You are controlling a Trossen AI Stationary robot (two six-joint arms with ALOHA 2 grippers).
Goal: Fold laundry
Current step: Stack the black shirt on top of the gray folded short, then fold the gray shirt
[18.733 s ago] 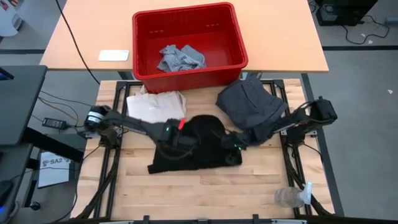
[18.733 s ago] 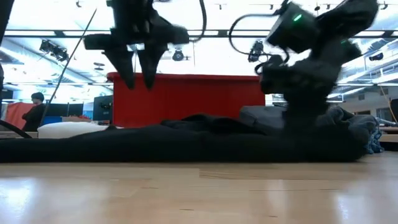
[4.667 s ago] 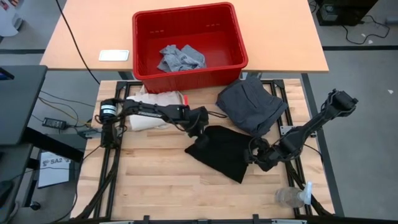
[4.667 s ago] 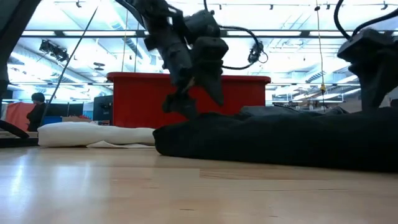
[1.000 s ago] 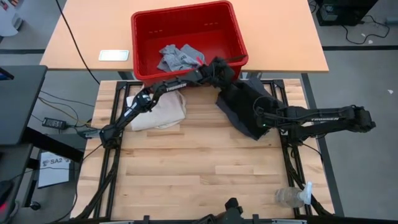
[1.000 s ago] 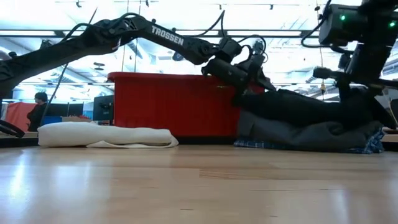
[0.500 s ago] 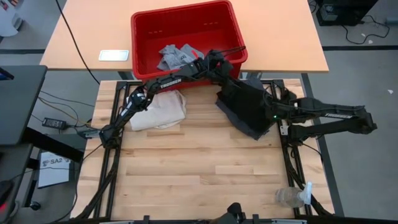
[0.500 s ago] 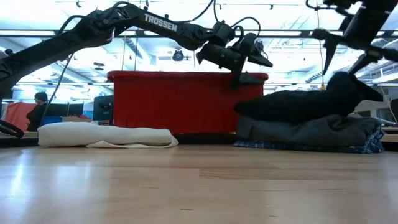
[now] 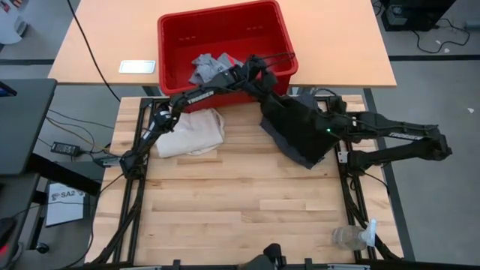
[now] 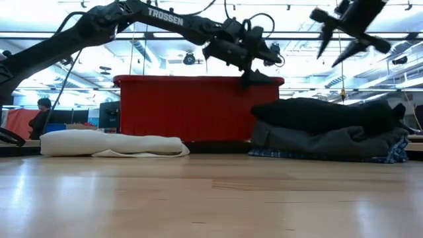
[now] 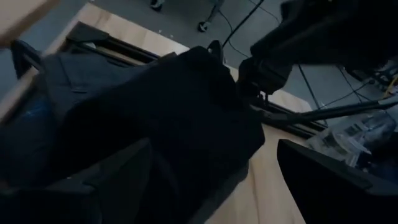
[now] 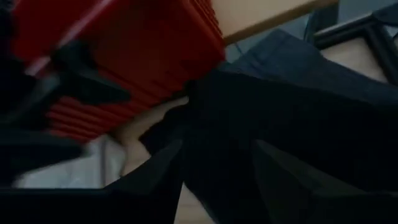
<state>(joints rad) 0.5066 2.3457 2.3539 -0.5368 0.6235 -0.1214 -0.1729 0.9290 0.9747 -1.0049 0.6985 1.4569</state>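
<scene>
Desk's far right corner: black garment (image 9: 294, 124) topping the folded stack. Left gripper (image 10: 259, 61) and right gripper (image 10: 349, 32) hover open, empty.

Plaid garment (image 10: 390, 156) shows only as an edge under the stacked clothes; light grey T-shirt (image 9: 210, 67) partly hidden behind the left arm (image 9: 202, 95); wrist views blurred.

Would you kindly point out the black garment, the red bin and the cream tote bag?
black garment (image 9: 298, 126), high view, middle of its top face.
red bin (image 9: 225, 84), high view, front wall.
cream tote bag (image 9: 196, 132), high view, centre.
</scene>
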